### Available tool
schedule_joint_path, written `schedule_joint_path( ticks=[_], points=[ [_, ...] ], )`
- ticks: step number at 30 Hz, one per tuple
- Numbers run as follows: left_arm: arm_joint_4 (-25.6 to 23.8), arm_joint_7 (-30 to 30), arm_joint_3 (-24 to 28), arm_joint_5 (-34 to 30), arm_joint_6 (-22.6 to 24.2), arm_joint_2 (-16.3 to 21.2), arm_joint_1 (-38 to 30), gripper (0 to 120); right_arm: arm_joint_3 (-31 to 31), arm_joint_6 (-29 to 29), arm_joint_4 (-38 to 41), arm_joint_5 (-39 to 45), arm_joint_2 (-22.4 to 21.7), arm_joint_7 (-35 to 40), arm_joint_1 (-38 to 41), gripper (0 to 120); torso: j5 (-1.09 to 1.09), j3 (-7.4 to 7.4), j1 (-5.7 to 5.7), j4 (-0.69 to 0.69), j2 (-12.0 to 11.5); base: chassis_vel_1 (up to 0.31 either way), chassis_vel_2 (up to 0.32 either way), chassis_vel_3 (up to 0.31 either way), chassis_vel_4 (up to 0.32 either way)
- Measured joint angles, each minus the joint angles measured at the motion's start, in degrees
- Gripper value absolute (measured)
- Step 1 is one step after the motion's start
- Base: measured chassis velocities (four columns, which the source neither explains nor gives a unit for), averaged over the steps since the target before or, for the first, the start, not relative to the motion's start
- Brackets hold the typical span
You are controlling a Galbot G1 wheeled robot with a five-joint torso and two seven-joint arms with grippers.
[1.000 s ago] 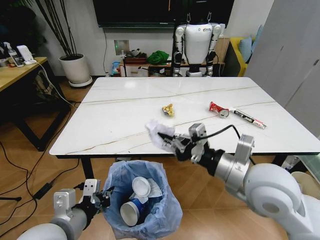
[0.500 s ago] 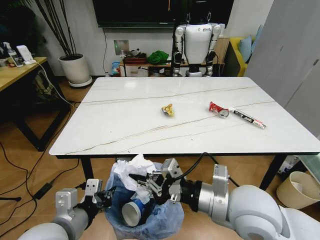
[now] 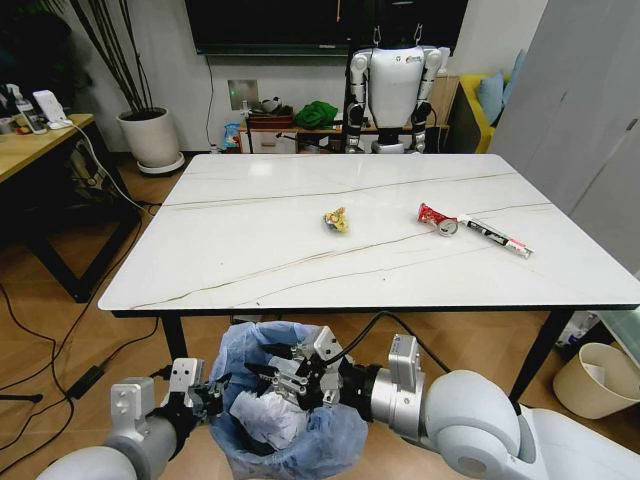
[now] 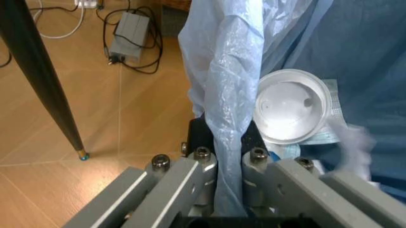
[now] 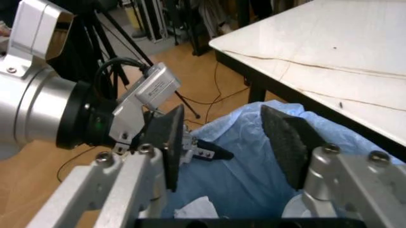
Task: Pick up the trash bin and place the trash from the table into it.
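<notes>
The trash bin (image 3: 300,440), lined with a crinkly light-blue bag, hangs just below the table's (image 3: 240,270) near edge. My left gripper (image 3: 207,394) is shut on its rim; its fingers (image 4: 201,164) pinch the bag wall (image 4: 225,95). My right gripper (image 3: 268,365) hovers open over the bin's mouth, its pads (image 5: 170,137) apart and holding nothing. A crumpled white tissue (image 3: 262,418) lies inside the bin with a white lid (image 4: 293,107). On the table lie a yellow wrapper (image 3: 336,219), a crushed red can (image 3: 436,219) and a thin stick wrapper (image 3: 495,237).
A black table leg (image 4: 44,80) stands close to the bin's left. A beige bin (image 3: 590,378) sits on the floor at the right. A wooden desk (image 3: 35,140) and cables (image 3: 60,390) are on the left, and a plant pot (image 3: 150,135) and a parked humanoid robot (image 3: 395,85) stand behind the table.
My right gripper carried the white tissue from the table's near edge down over the bin and opened. The tissue now lies inside the bin. The left gripper kept its hold.
</notes>
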Motion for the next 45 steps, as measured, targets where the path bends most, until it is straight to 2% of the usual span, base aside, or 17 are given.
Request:
schedule_joint_path(
  ticks=[3, 4, 8, 12, 14, 17, 18, 20, 27, 31, 35, 42, 45],
  points=[
    [0.0, 0.06, -0.11, -0.03, 0.0, 0.0, 0.01, 0, 3.36, -0.24, 0.56, 2.49, 0.49, 1.12, 1.41, 62, 0.0, 0.0, 0.0, -0.01, 0.0, 0.0, 0.0, 0.0, 0.0],
    [0.0, 0.06, -0.11, -0.03, 0.0, 0.0, 0.01, 0, 3.36, -0.24, 0.56, 2.49, 0.49, 1.12, 1.41, 62, 0.0, 0.0, 0.0, -0.01, 0.0, 0.0, 0.0, 0.0, 0.0],
    [0.0, 0.11, -0.07, -0.02, 0.0, -0.32, 0.09, 0, 7.93, -1.1, -0.26, 9.01, 1.41, 5.54, 7.7, 80, 0.0, 0.0, 0.0, 0.0, 0.0, 0.0, 0.0, 0.0, 0.0],
    [0.0, 0.13, -0.09, 0.1, 0.0, -0.7, 0.3, 0, 9.85, -1.59, -4.89, 12.93, 2.92, 10.16, 12.33, 93, 0.0, 0.0, 0.0, 0.0, 0.0, 0.0, 0.0, 0.0, 0.0],
    [0.0, 0.16, -0.17, 0.18, 0.0, -0.92, 0.49, 0, 10.06, -2.43, -10.59, 16.05, 5.1, 15.15, 15.79, 99, 0.0, 0.0, 0.0, 0.0, 0.0, 0.0, 0.0, 0.0, 0.0],
    [0.0, 0.16, -0.26, 0.24, 0.0, -1.03, 0.62, 0, 9.88, -2.72, -13.9, 17.14, 6.14, 16.66, 17.27, 100, 0.0, 0.0, 0.0, 0.0, 0.0, 0.0, 0.0, 0.0, 0.0],
    [0.0, 0.16, -0.44, 0.28, 0.0, -1.12, 0.8, 0, 9.21, -3.01, -19.21, 18.0, 7.54, 18.08, 19.29, 100, 0.0, 0.01, 0.0, 0.0, 0.0, 0.0, 0.0, 0.0, 0.0],
    [0.0, 0.16, -0.63, 0.31, 0.0, -1.24, 0.99, 0, 8.13, -3.59, -24.23, 18.25, 8.56, 18.78, 21.15, 100, 0.0, 0.01, 0.01, 0.0, 0.0, 0.0, 0.0, 0.0, 0.0],
    [0.0, 0.22, -0.77, 0.4, 0.0, -1.64, 1.12, 0, 3.76, -6.0, -34.55, 18.12, 11.86, 22.96, 27.38, 100, 0.01, 0.0, 0.0, -0.01, 0.0, 0.0, 0.0, 0.0, 0.0],
    [0.0, 0.31, -0.92, 0.43, 0.0, -1.81, 0.99, 0, 1.7, -7.33, -40.7, 16.38, 14.92, 24.7, 32.03, 100, -0.01, 0.0, 0.0, 0.0, 0.0, 0.0, 0.0, 0.0, 0.0],
    [0.0, 0.51, -1.17, 0.69, 0.0, -2.26, 1.11, 0, -0.73, -9.23, -51.35, 16.44, 20.45, 25.41, 37.02, 100, 0.01, 0.0, 0.01, 0.0, 0.0, 0.0, 0.0, 0.0, 0.0],
    [0.0, 0.7, -1.21, 1.19, 0.0, -2.51, 1.23, 0, -2.05, -10.4, -56.18, 17.53, 23.44, 25.0, 38.97, 100, 0.0, 0.0, 0.01, 0.0, 0.0, 0.0, 0.0, 0.0, 0.0],
    [0.0, 0.72, -1.65, 1.22, 0.0, -2.63, 1.33, 0, -2.63, -10.58, -59.86, 17.73, 25.79, 24.57, 40.16, 87, 0.0, 0.0, 0.0, 0.02, 0.0, 0.0, 0.0, 0.0, 0.0]
  ],
)
